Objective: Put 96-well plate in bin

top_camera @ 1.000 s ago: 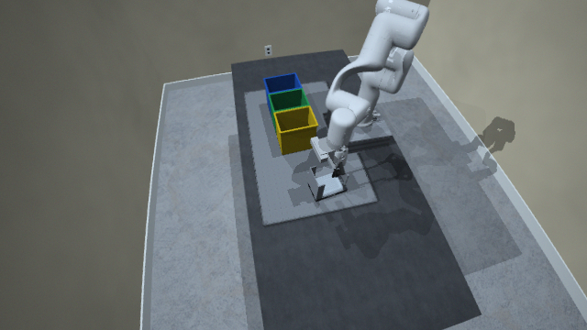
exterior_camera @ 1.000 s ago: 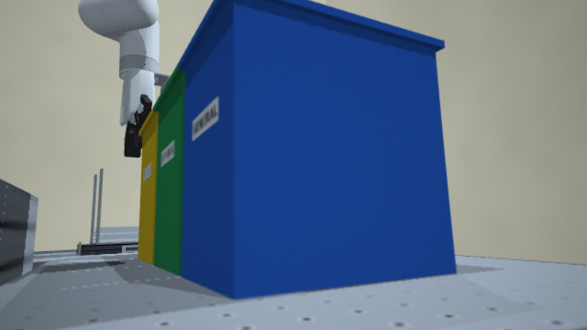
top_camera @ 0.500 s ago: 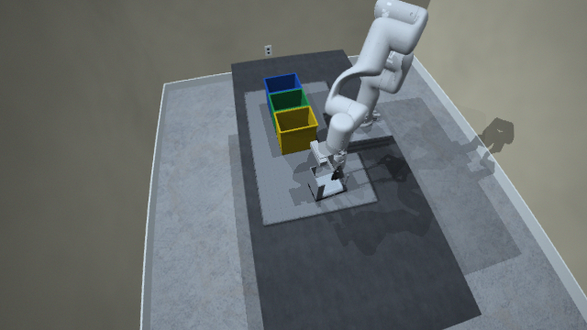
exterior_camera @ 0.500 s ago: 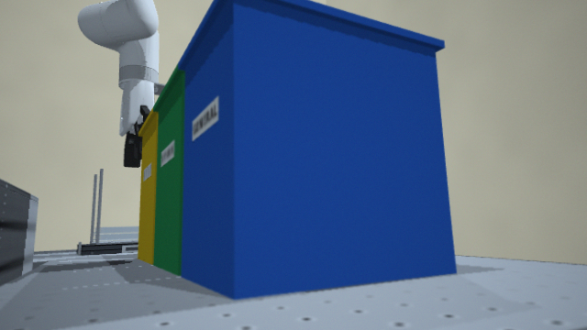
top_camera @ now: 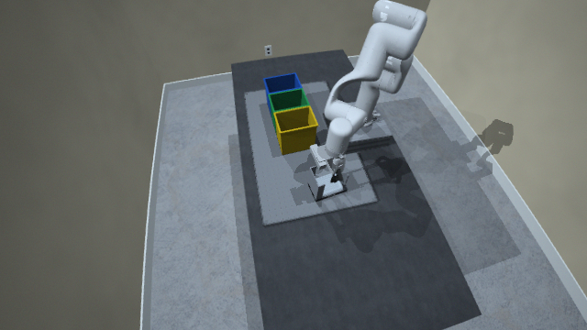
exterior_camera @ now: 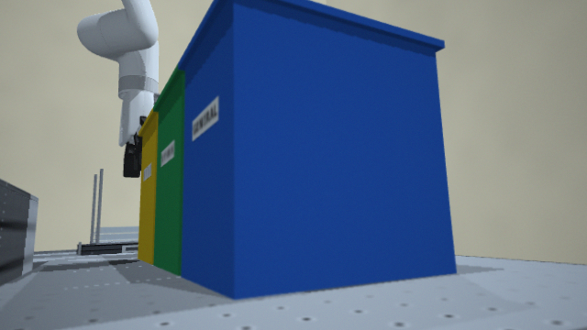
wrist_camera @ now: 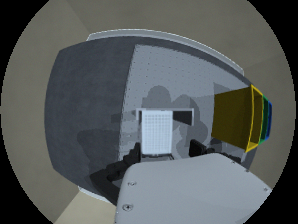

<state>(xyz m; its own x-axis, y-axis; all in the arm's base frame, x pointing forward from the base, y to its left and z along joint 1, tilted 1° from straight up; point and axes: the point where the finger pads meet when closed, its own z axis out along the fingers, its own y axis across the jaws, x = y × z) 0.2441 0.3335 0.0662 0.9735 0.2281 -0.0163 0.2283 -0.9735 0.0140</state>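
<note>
The stack rack K1 (top_camera: 315,184) stands on the light grey mat, with the white 96-well plate (top_camera: 332,188) (wrist_camera: 154,132) on top of it. Two thin rack posts (exterior_camera: 97,206) show in the exterior view. My gripper (top_camera: 331,173) (exterior_camera: 132,160) (wrist_camera: 166,149) is open and empty. It hangs just above the plate, fingers to either side and pointing down. The lower plate is hidden. The green bin (top_camera: 289,103) (exterior_camera: 171,192) (wrist_camera: 264,119) stands upright in the middle of a row of three.
The yellow bin (top_camera: 298,139) (exterior_camera: 148,206) (wrist_camera: 233,119) is the one nearest the rack; the blue bin (top_camera: 281,83) (exterior_camera: 321,160) is farthest. All three touch side by side. A raised white border (top_camera: 156,151) edges the floor. A dark block (exterior_camera: 14,229) stands at the left of the exterior view.
</note>
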